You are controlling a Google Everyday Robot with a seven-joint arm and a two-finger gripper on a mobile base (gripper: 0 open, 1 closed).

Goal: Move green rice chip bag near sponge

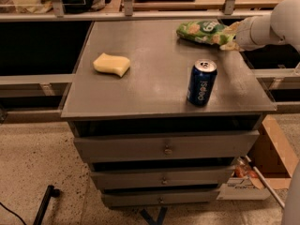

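Observation:
The green rice chip bag [202,32] is at the back right of the grey cabinet top [154,95], its right end at my gripper [233,37]. The gripper comes in from the right on a white arm [272,25] and is closing on the bag's edge, slightly above the surface. The pale yellow sponge [111,63] lies on the left side of the top, well apart from the bag.
A blue Pepsi can [202,82] stands upright near the front right, between the bag and the front edge. The cabinet has three drawers [164,149] below. A cardboard box [276,161] sits on the floor at the right. A rail [140,15] runs behind the top.

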